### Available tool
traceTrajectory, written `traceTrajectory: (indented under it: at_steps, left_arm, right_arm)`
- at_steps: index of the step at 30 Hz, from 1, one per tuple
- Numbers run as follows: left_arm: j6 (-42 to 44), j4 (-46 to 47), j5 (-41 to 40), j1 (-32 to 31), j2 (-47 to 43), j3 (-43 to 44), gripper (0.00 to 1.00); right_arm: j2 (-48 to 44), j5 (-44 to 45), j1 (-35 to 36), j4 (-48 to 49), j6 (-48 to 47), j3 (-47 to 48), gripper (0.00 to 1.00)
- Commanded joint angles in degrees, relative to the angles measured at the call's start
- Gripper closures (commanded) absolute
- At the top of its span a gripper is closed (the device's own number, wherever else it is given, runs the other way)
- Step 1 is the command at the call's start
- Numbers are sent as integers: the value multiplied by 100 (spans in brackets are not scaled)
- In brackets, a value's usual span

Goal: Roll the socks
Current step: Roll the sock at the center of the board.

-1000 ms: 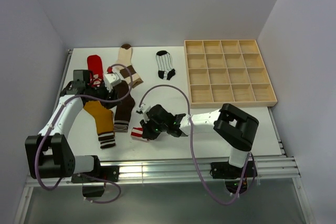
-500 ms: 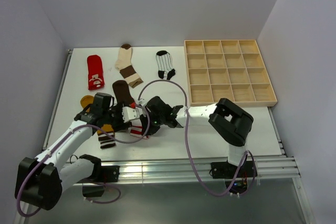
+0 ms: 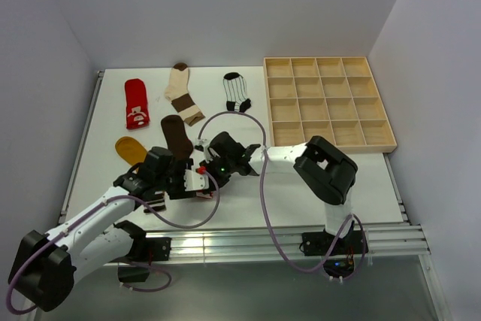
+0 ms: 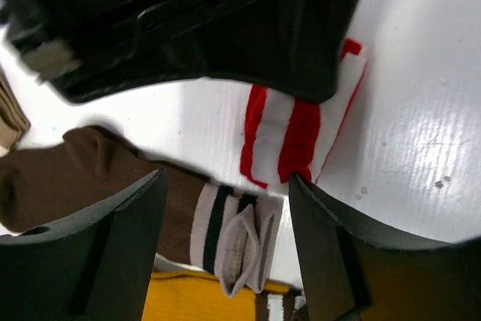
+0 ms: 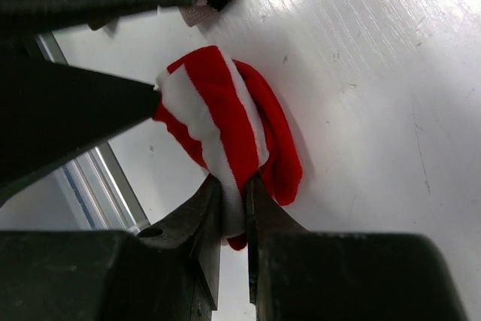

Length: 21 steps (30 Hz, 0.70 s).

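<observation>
Holding: red-white striped sock (image 5: 225,118), bunched, pinched at its near edge by right gripper (image 5: 231,189), jaws almost together on the fabric
Reason for pinch: likely to pin the bunched sock against the table (image 3: 361,186) so the roll doesn't spring loose, judged only
Left gripper (image 4: 224,186): fingers spread wide, nothing between them, hovering over the striped sock and the cuff of the dark brown sock (image 3: 177,133)
Reason for spread: probably lined up to take or tuck the sock, not certain
Sock location: near front edge of table, between the two grippers, mostly hidden in top view
Other socks: dark brown, mustard (image 3: 129,148), red with white pattern (image 3: 136,103), cream-and-brown (image 3: 183,92), white with black stripes (image 3: 237,93), all flat, unrolled, left and middle of table
Sock count: six, one in grip, five lying loose
Wooden tray (image 3: 331,146): one, sixteen cells, well apart from the held sock, no sock in it
Grippers: two
</observation>
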Motion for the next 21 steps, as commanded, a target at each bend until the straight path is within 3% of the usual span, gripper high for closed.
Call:
traceTrajectory:
  at_steps: [1,14,21]
  left_arm:
    - [-252,155,58,-221,-67,-66,29]
    - [-279,-284,-83,-740,-471,-251,30]
    - [-191,32,-153,-845,-384,-523,30]
  right_arm:
    - [494,494,-67,-1019,-148,-87,100]
    - [608,494,-146,-1257,-69,71,100]
    - [696,424,-155,-1222,-16,80,100]
